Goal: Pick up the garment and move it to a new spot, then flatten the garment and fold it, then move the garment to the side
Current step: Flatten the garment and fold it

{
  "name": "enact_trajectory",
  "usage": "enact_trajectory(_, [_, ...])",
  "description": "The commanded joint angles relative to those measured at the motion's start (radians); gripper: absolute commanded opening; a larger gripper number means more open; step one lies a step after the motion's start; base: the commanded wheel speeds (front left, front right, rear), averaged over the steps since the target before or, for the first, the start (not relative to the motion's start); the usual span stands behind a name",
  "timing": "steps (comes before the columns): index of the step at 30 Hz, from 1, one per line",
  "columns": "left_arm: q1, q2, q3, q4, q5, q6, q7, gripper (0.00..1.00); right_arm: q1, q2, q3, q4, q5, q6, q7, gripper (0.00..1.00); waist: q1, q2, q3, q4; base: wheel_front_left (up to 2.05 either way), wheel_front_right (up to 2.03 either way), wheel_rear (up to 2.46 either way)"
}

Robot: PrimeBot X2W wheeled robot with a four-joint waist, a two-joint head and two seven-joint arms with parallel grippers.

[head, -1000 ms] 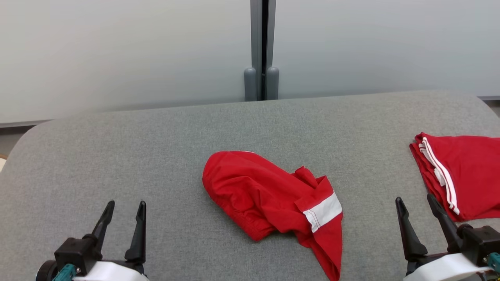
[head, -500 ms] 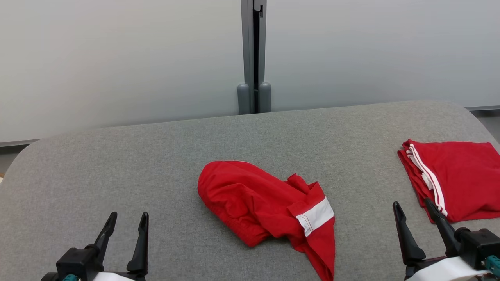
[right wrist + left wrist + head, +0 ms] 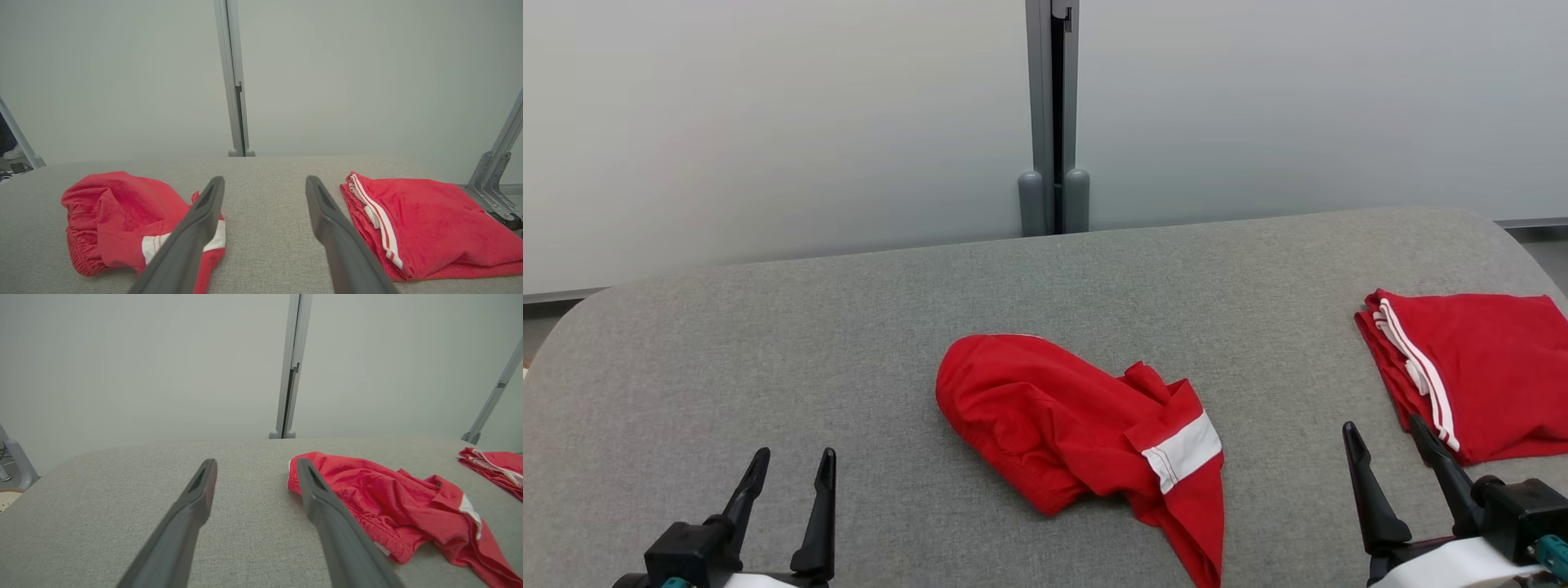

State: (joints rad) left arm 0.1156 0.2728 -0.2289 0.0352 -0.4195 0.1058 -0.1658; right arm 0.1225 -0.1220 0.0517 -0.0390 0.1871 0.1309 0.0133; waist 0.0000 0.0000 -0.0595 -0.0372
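With your left gripper (image 3: pixel 795 453) and right gripper (image 3: pixel 1382 425) open and empty, reach for the crumpled red garment (image 3: pixel 1078 425) at the middle of the table (image 3: pixel 849 327), pinching 2 separate edges, clear of the folded garment (image 3: pixel 1478 367).

Right gripper (image 3: pixel 264 181) fingers rise from bottom centre, spread wide with nothing between them, over the grey table (image 3: pixel 265 167). Crumpled red garment (image 3: pixel 114 208) with a white band lies lower left, partly behind one finger. Folded red garment (image 3: pixel 433 228), white-striped, lies flat at lower right, well apart. Grey post (image 3: pixel 233 81) stands at upper centre and a metal bracket (image 3: pixel 492 175) at the right edge.
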Motion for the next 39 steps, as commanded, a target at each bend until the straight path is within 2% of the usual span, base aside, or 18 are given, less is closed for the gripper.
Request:
enact_trajectory(1, [-0.005,0.007,0.000,-0.003,0.002,0.003,-0.001,1.00,-0.006,-0.005,-0.001,0.003,0.000,0.000,-0.004,1.00,0.0000,0.0000,-0.001,0.002,0.00,0.00,0.00])
enact_trajectory(8, [-0.015,0.008,-0.004,-0.001,0.001,0.008,-0.004,1.00,-0.013,-0.004,0.007,0.009,0.003,0.000,0.000,1.00,0.0000,0.0000,0.000,0.007,0.00,0.00,0.00])
enact_trajectory(14, [-0.037,0.004,-0.014,-0.005,0.001,0.003,-0.004,1.00,-0.029,-0.011,0.099,0.057,0.014,0.000,0.021,1.00,0.0000,0.0000,0.016,0.023,0.00,0.00,0.00])
enact_trajectory(18, [-0.075,-0.002,-0.032,-0.006,0.012,-0.007,-0.005,1.00,-0.055,-0.014,0.200,0.128,0.033,0.000,0.030,1.00,0.0000,0.0000,0.042,0.055,0.00,0.00,0.00])
enact_trajectory(22, [-0.124,-0.013,-0.053,-0.002,0.024,-0.017,-0.010,1.00,-0.104,-0.006,0.259,0.218,0.045,0.000,0.013,1.00,0.0000,0.0000,0.086,0.092,0.00,0.00,0.00])
enact_trajectory(29, [-0.192,-0.031,-0.070,0.031,0.032,-0.031,-0.037,1.00,-0.235,0.024,0.278,0.389,0.049,0.000,-0.037,1.00,0.0000,0.0000,0.155,0.119,0.00,0.00,0.00])
enact_trajectory(30, [-0.199,-0.033,-0.071,0.036,0.032,-0.033,-0.039,1.00,-0.251,0.025,0.274,0.411,0.048,0.000,-0.049,0.50,0.0000,0.0000,0.161,0.121,0.00,0.00,0.00])
enact_trajectory(31, [-0.206,-0.036,-0.072,0.043,0.032,-0.034,-0.042,1.00,-0.265,0.025,0.262,0.429,0.043,0.000,-0.061,0.40,0.0000,0.0000,0.166,0.122,0.00,0.00,0.00])
enact_trajectory(32, [-0.211,-0.039,-0.074,0.049,0.032,-0.034,-0.045,1.00,-0.272,0.026,0.254,0.446,0.044,0.000,-0.070,0.23,0.0000,0.0000,0.169,0.123,0.00,0.00,0.00])
enact_trajectory(33, [-0.215,-0.039,-0.074,0.053,0.031,-0.035,-0.049,1.00,-0.279,0.029,0.246,0.458,0.044,0.000,-0.082,0.00,0.0000,0.0000,0.173,0.122,0.00,0.00,0.00])
enact_trajectory(39, [-0.234,-0.044,-0.077,0.073,0.032,-0.042,-0.063,1.00,-0.291,0.025,0.125,0.495,0.050,0.000,-0.137,0.00,0.0000,0.0000,0.181,0.113,0.00,0.00,0.00])
